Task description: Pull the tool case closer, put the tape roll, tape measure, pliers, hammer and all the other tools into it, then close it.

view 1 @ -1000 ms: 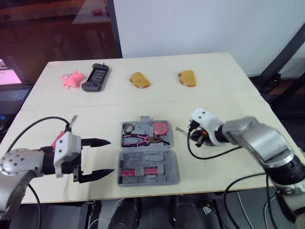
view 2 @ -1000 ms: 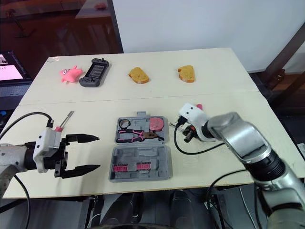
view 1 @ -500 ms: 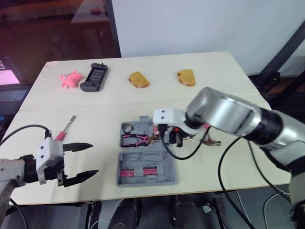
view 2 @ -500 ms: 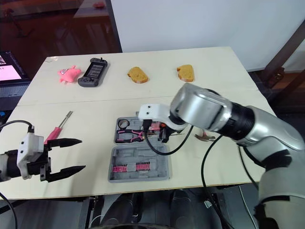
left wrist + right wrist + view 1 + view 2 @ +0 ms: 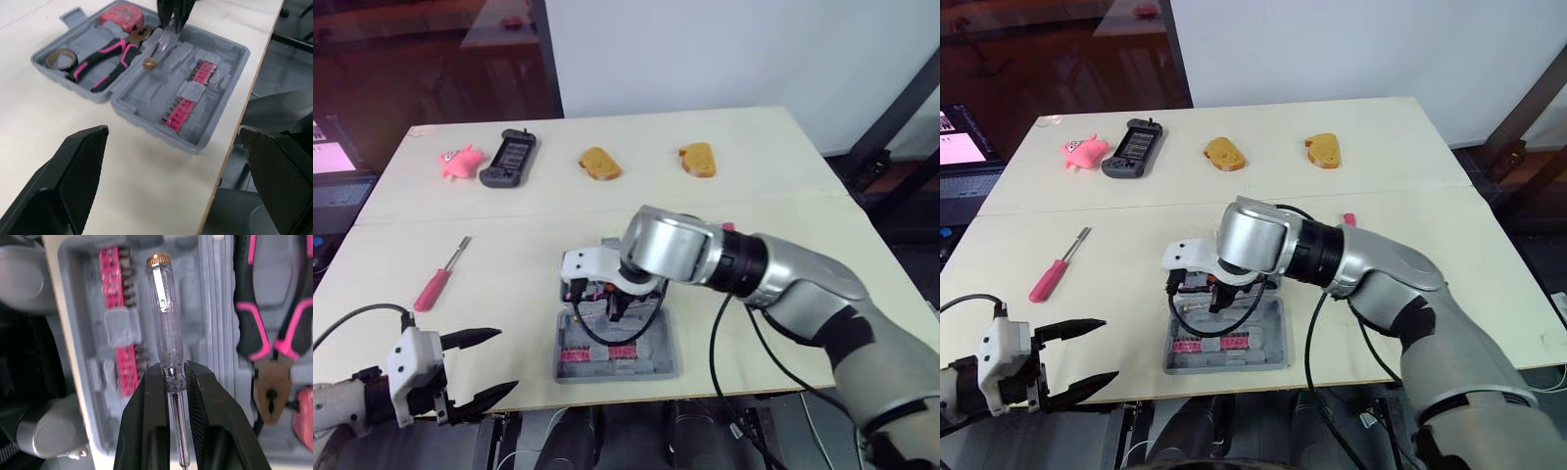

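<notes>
The grey tool case (image 5: 658, 345) lies open near the table's front edge. In its far half sit the tape roll (image 5: 57, 58), the pink-handled pliers (image 5: 105, 56) and the pink tape measure (image 5: 122, 11). A pink bit rack (image 5: 188, 95) sits in the near half. My right gripper (image 5: 170, 372) hangs over the case's middle, shut on a clear tester screwdriver (image 5: 166, 328) with a brass cap. My left gripper (image 5: 507, 359) is open and holds nothing, at the front left edge, well left of the case. A pink-handled screwdriver (image 5: 438, 279) lies on the table beyond it.
Along the far side of the table lie a pink toy (image 5: 460, 162), a dark game controller (image 5: 509, 159) and two bread slices (image 5: 600, 163) (image 5: 697, 159). My right arm (image 5: 773, 279) crosses the table to the right of the case.
My right arm has swung left from beside the case to over it, carrying the tester screwdriver. My left gripper has drawn back toward the front left edge, uncovering the pink screwdriver.
</notes>
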You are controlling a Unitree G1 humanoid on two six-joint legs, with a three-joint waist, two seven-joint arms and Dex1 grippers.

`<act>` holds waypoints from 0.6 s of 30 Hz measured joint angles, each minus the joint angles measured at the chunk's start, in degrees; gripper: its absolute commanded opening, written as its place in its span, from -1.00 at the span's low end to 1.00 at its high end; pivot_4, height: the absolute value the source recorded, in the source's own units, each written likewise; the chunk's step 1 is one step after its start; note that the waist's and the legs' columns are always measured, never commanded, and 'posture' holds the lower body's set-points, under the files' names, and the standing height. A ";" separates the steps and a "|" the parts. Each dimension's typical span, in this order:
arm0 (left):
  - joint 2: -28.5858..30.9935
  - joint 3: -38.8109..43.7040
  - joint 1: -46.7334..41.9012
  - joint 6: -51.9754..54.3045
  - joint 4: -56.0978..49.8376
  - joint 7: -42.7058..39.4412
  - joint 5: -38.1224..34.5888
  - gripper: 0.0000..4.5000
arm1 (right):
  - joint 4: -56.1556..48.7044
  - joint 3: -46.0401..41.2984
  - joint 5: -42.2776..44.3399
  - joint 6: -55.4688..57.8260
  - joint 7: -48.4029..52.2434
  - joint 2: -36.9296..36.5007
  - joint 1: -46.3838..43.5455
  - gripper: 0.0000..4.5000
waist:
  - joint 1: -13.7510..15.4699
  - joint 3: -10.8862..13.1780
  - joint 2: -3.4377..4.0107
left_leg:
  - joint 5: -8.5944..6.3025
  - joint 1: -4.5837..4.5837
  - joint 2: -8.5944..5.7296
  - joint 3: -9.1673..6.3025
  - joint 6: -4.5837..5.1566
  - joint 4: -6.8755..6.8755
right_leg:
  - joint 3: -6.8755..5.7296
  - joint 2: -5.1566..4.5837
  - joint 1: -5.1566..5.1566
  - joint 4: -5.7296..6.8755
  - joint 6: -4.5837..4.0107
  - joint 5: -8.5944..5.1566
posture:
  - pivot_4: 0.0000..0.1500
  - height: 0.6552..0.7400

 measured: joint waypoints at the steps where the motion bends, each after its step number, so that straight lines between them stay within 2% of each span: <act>1: -0.16 0.00 0.34 -0.23 0.01 0.17 0.04 1.00 | 1.76 0.00 -0.27 -0.14 -0.56 1.42 0.04 -0.99 | -0.11 0.00 0.00 | 0.00 0.00 0.00 0.00 0.00 0.00 | 0.00 0.00 0.00 0.00 0.00 0.00 | 1.00 1.00; 6: -0.80 0.00 0.75 -1.21 0.04 0.70 0.10 1.00 | 8.42 0.00 -2.07 -2.27 -2.66 6.75 0.38 -0.99 | -0.38 0.00 0.00 | 0.00 0.01 0.00 0.01 -0.01 -0.06 | 0.00 0.03 -0.04 0.01 0.01 0.01 | 1.00 1.00; 18: -0.86 -0.05 0.66 -2.05 1.68 0.94 0.50 1.00 | 12.58 0.97 -4.10 -2.33 -4.24 8.49 3.41 -0.99 | -1.14 0.00 0.01 | 0.00 0.01 -0.02 -0.03 -0.01 -0.08 | -0.01 0.04 -0.04 0.02 0.01 0.01 | 1.00 1.00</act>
